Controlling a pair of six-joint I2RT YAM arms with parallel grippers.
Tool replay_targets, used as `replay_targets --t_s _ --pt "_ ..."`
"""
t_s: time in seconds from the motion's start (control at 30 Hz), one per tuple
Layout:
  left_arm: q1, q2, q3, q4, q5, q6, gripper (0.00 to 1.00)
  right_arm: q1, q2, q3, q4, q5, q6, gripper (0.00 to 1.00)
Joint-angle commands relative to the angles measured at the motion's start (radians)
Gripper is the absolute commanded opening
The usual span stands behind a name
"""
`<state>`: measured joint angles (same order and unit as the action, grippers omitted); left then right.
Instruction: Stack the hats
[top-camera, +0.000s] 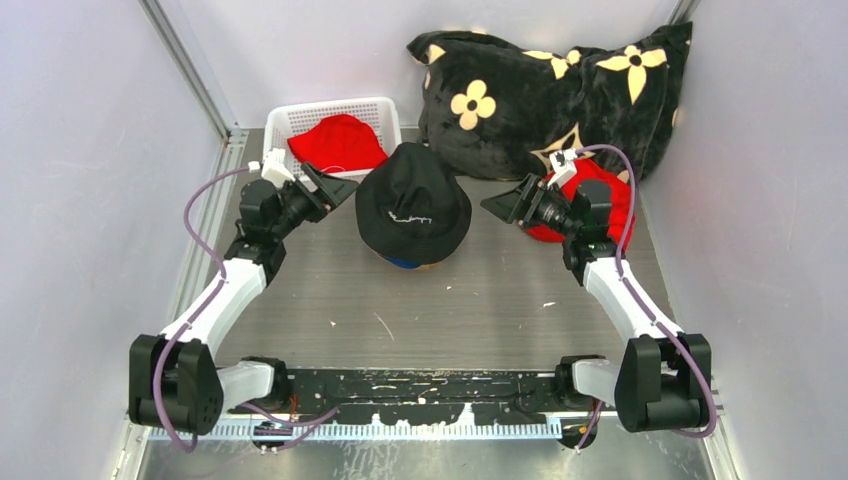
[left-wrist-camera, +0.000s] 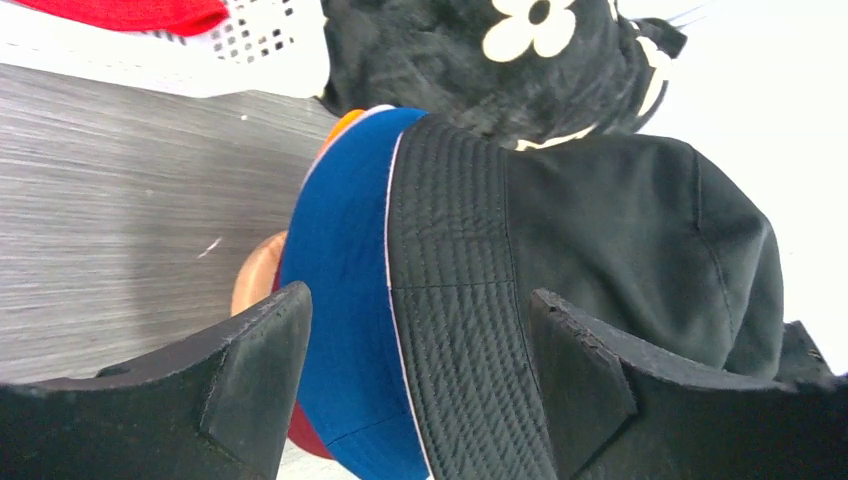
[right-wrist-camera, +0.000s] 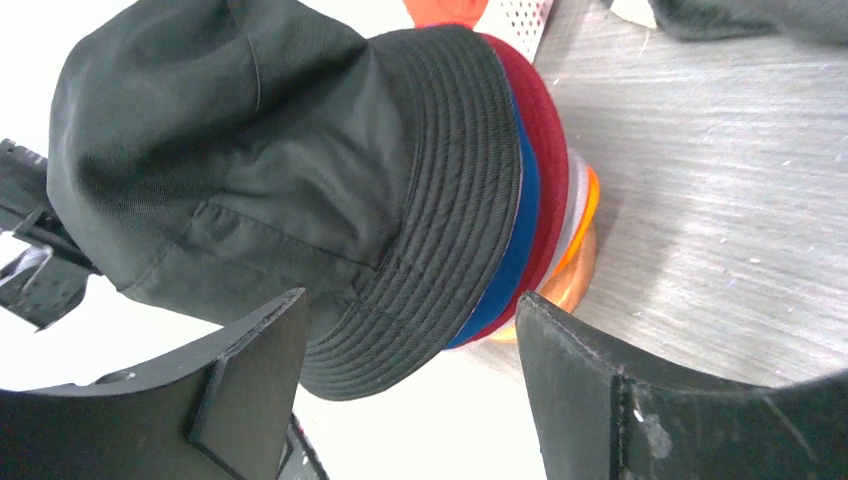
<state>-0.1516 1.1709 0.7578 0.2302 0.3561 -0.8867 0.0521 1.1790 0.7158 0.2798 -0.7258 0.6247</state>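
Stack position: middle of the table (top-camera: 480, 300), between the two grippers, in front of the flowered cushion (top-camera: 540, 90).
Top of stack: black hat (top-camera: 413, 203), crown up and slightly creased, stitched brim drooping all round.
Layers under it: the right wrist view shows the brims nested in order: blue hat (right-wrist-camera: 520, 215), dark red hat (right-wrist-camera: 540, 130), grey hat (right-wrist-camera: 573, 195), orange hat (right-wrist-camera: 591, 195).
Bottom of stack: tan hat (right-wrist-camera: 570, 285) shows just below the orange brim.
Unstacked: bright red hat (top-camera: 338, 141) lies in the white basket (top-camera: 300, 115), back left.
Other: red fabric (top-camera: 610, 195) behind the right wrist, mostly hidden; cannot tell what it is.
Left arm: reaches forward along the left side. The left gripper (top-camera: 340, 188) points at the stack and sits just beside it, apart from it, jaws spread and holding nothing.
Right arm: mirrors it on the right. The right gripper (top-camera: 500, 205) sits just beside the black brim, jaws spread and holding nothing.
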Motion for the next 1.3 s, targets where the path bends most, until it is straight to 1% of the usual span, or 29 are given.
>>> replay_targets --t_s 0.0,0.13,0.2,0.33,0.4,0.43,0.47,0.5,0.57,0.6,0.63,0.67,0.7,0.83,0.93,1.13,1.27 --pt "0.028 0.047 -0.047 0.302 0.163 -0.165 0.78 -0.003 -0.008 -0.025 0.107 -0.058 0.035 0.79" --pt "0.030 0.090 -0.071 0.409 0.201 -0.226 0.76 -0.006 -0.008 -0.058 0.129 -0.063 0.050 0.79" --pt "0.030 0.136 -0.072 0.428 0.222 -0.238 0.75 -0.008 -0.011 -0.069 0.132 -0.062 0.052 0.79" --pt "0.030 0.153 -0.083 0.459 0.229 -0.250 0.74 -0.009 -0.013 -0.077 0.134 -0.063 0.053 0.79" --pt "0.029 0.156 -0.086 0.473 0.232 -0.257 0.71 -0.011 -0.008 -0.079 0.136 -0.063 0.054 0.79" --pt "0.030 0.163 -0.086 0.487 0.238 -0.264 0.66 -0.011 -0.006 -0.080 0.137 -0.063 0.054 0.79" --pt "0.030 0.171 -0.088 0.512 0.244 -0.272 0.59 -0.011 -0.005 -0.082 0.141 -0.063 0.056 0.79" --pt "0.030 0.178 -0.091 0.531 0.248 -0.288 0.50 -0.011 -0.003 -0.083 0.144 -0.063 0.057 0.79" --pt "0.030 0.201 -0.100 0.587 0.256 -0.321 0.25 -0.012 0.000 -0.085 0.151 -0.063 0.061 0.79" --pt "0.032 0.217 -0.104 0.633 0.261 -0.340 0.16 -0.013 0.001 -0.085 0.153 -0.063 0.062 0.79" --pt "0.033 0.235 -0.107 0.665 0.273 -0.359 0.08 -0.014 0.002 -0.086 0.153 -0.063 0.063 0.79" --pt "0.035 0.254 -0.108 0.701 0.281 -0.380 0.03 -0.014 0.003 -0.087 0.154 -0.063 0.063 0.79" --pt "0.037 0.273 -0.112 0.737 0.287 -0.401 0.00 -0.016 0.004 -0.088 0.155 -0.063 0.063 0.79" --pt "0.048 0.329 -0.121 0.818 0.296 -0.448 0.00 -0.018 0.009 -0.097 0.162 -0.063 0.063 0.79" --pt "0.064 0.348 -0.135 0.804 0.288 -0.445 0.00 -0.018 0.029 -0.107 0.185 -0.071 0.077 0.79" --pt "0.099 0.372 -0.164 0.791 0.291 -0.412 0.00 -0.018 0.099 -0.135 0.311 -0.111 0.146 0.79" --pt "0.104 0.395 -0.159 0.777 0.294 -0.391 0.00 -0.018 0.144 -0.144 0.406 -0.139 0.194 0.76"
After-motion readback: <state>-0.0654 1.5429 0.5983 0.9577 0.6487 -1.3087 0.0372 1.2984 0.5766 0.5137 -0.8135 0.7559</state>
